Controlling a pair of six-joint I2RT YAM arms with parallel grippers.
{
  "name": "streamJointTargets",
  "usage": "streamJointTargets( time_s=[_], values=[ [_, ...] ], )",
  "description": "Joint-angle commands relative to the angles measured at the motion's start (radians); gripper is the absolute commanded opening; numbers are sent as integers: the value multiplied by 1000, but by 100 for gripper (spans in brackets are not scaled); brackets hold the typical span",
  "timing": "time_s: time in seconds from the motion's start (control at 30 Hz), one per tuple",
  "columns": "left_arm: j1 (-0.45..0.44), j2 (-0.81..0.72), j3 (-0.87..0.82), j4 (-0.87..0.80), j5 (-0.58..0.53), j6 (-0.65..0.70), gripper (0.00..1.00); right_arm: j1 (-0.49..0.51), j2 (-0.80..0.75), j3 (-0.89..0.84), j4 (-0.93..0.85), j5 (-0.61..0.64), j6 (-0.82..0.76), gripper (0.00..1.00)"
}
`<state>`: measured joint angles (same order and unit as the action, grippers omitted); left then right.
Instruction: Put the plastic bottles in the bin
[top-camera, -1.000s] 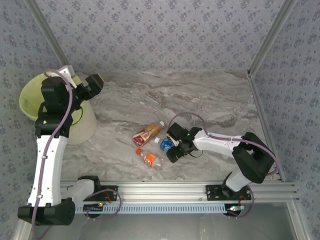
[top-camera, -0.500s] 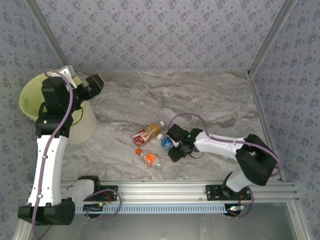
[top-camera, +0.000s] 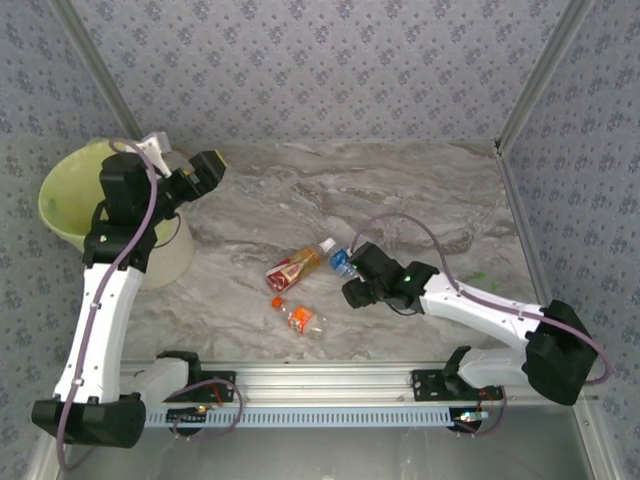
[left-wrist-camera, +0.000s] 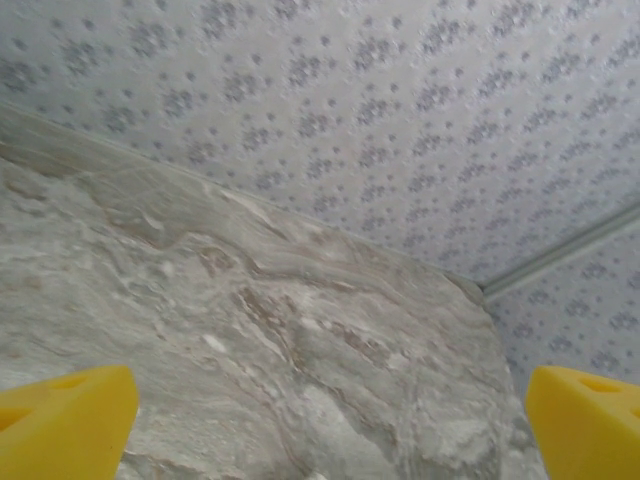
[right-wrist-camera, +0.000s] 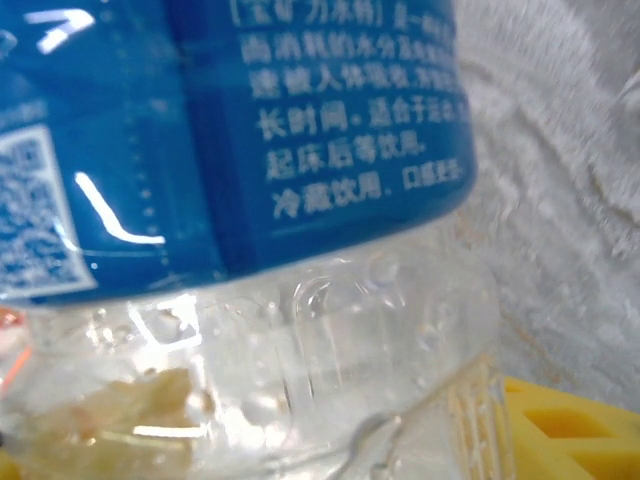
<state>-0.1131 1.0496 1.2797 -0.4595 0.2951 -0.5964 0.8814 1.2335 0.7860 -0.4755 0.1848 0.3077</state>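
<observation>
My right gripper (top-camera: 351, 273) is shut on a blue-labelled plastic bottle (top-camera: 341, 262) at mid-table. Close up in the right wrist view, that bottle (right-wrist-camera: 250, 200) shows its blue label and clear base pressed against one yellow finger (right-wrist-camera: 575, 435). Two more plastic bottles lie to the left, one red-and-orange labelled with a white cap (top-camera: 293, 267), one orange-capped (top-camera: 298, 318). The bin (top-camera: 62, 200), white with a lime-green liner, stands at the far left. My left gripper (top-camera: 207, 170) hovers just right of the bin, open, with its yellow fingertips (left-wrist-camera: 65, 420) wide apart over bare marble.
The marble table (top-camera: 420, 200) is walled by patterned panels at the back and sides. A metal rail (top-camera: 330, 385) runs along the near edge. My left arm (top-camera: 125, 215) partly covers the bin's right side.
My right gripper has closed on the blue-labelled bottle and carried it slightly up. The left arm has swung a little right, away from the bin.
</observation>
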Motion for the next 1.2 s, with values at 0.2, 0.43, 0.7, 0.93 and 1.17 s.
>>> streamJointTargets(
  time_s=[0.2, 0.43, 0.7, 0.93, 1.17],
  values=[
    [-142, 88, -3, 100, 67, -29, 100, -9, -101, -104, 419, 29, 90, 56],
    [-269, 200, -5, 196, 170, -18, 98, -20, -61, -113, 668, -85, 67, 56],
    [-370, 298, 45, 238, 172, 4, 87, -29, 9, -54, 812, -193, 30, 56],
    [-392, 323, 49, 233, 146, 3, 78, -32, 59, -20, 882, -212, 21, 56],
    [-404, 322, 53, 196, 125, 64, 50, -30, 104, 3, 901, -237, 25, 56]
  ],
)
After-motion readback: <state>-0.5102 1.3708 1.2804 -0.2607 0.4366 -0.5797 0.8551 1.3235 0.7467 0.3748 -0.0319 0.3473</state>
